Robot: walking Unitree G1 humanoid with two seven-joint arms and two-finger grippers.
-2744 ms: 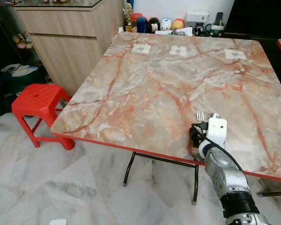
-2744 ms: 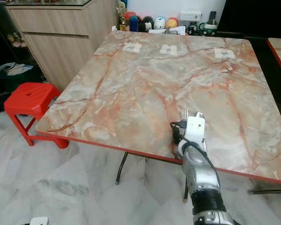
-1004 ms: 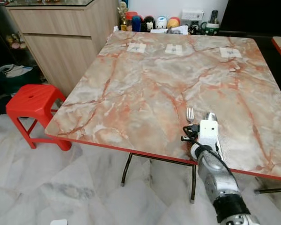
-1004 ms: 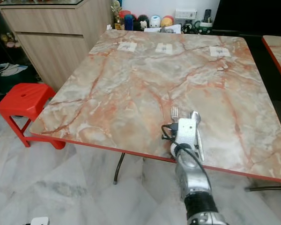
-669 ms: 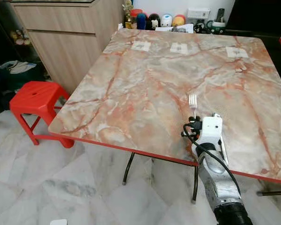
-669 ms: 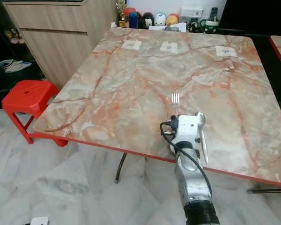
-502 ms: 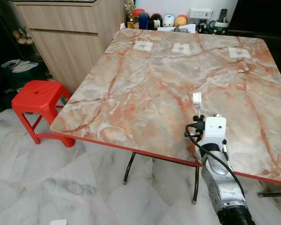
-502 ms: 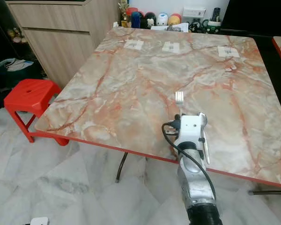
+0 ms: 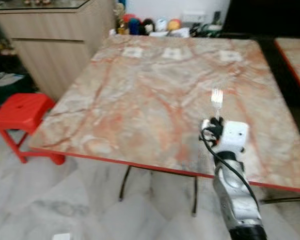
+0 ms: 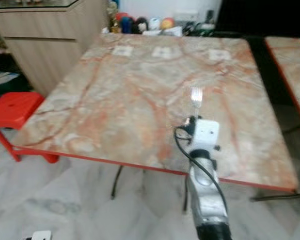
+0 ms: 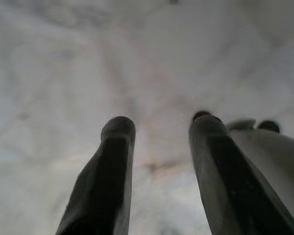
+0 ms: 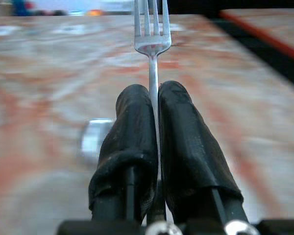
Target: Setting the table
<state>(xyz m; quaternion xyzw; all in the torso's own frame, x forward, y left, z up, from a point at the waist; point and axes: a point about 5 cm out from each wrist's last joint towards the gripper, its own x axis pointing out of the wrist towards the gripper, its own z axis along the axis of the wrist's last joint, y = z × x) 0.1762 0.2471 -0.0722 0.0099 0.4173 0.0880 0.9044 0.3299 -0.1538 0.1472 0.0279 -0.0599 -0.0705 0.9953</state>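
Observation:
A silver fork (image 9: 217,96) is about level with its tines forward, pinched by the handle in my right gripper (image 12: 154,90). The gripper is shut on it above the near right part of the marble table (image 9: 140,95). From the head, the black fingers show beside the white wrist box (image 9: 233,135). A blurred silvery thing (image 12: 95,134) lies on the tabletop just beyond the gripper. My left gripper (image 11: 160,122) hangs open over the pale marble floor, holding nothing.
Three white cards (image 9: 132,51) lie along the table's far side, with small figurines (image 9: 145,25) behind them. A red stool (image 9: 20,107) and a wooden cabinet (image 9: 45,35) stand to the left. A second red-edged table (image 9: 292,55) is on the right.
The fork has risen and moved farther over the table in my right gripper. The spoon that was beside it a second ago stayed down on the table. The camera has shifted.

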